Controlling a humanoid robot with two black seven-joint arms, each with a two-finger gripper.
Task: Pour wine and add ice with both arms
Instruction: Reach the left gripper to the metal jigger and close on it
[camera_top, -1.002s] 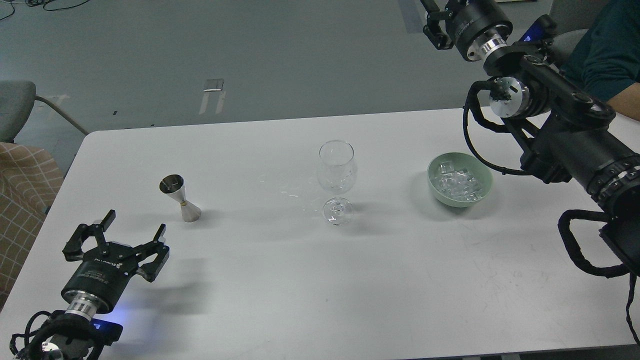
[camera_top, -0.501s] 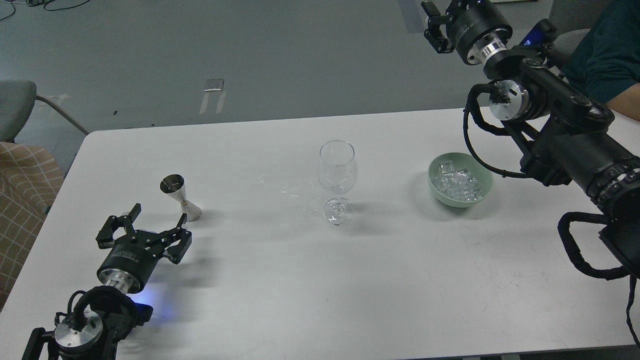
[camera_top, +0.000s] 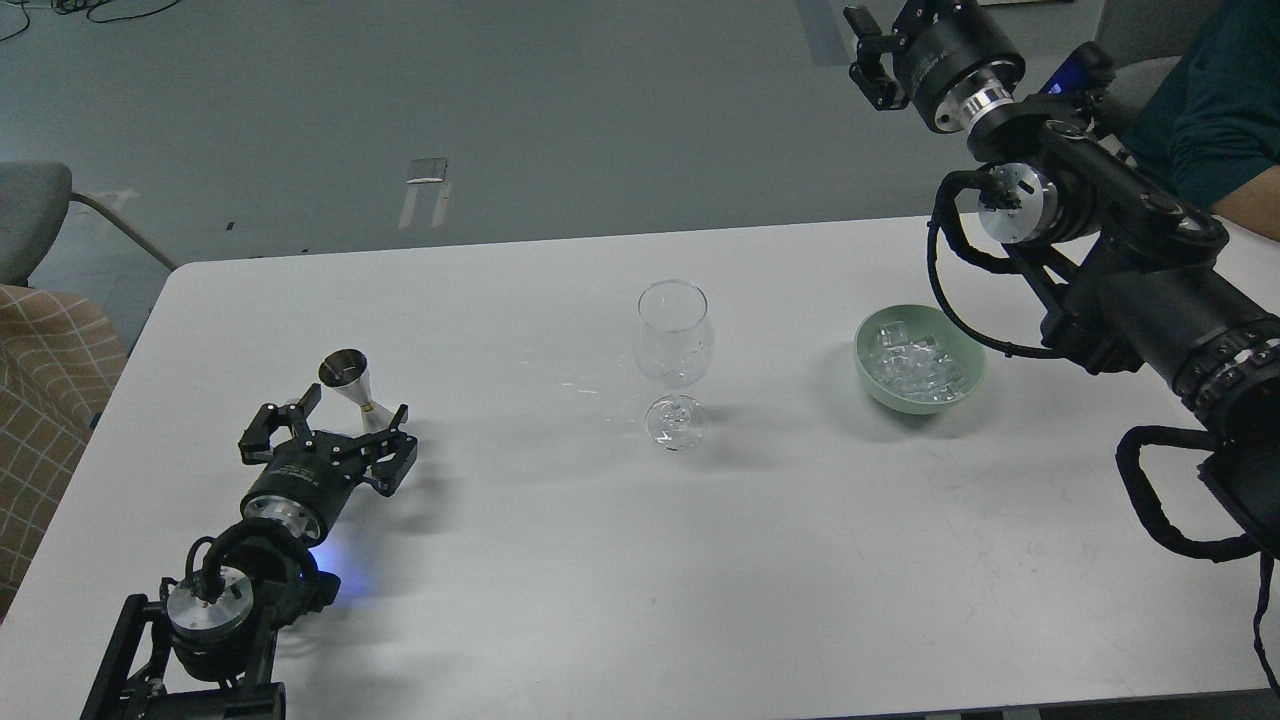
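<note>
My left gripper (camera_top: 350, 415) sits low over the white tabletop (camera_top: 560, 560) with its 2 black fingers spread apart on either side of the small silver double-cone metal jigger (camera_top: 358, 392), not yet clamped on it; I judge this straddle is the approach to a grasp at the jigger's narrow waist, so it can be lifted and tipped. The clear stemmed wine glass (camera_top: 674, 362) stands upright and looks empty near the table's centre, well apart from the jigger, placed between both arms' reach. The ice (camera_top: 915, 365), a heap of clear cubes, lies in the pale green round bowl (camera_top: 866, 362) just right of the glass. My right gripper (camera_top: 872, 55) is raised far above the bowl, partly cut off at the top edge, so I cannot tell whether its fingers are apart.
</note>
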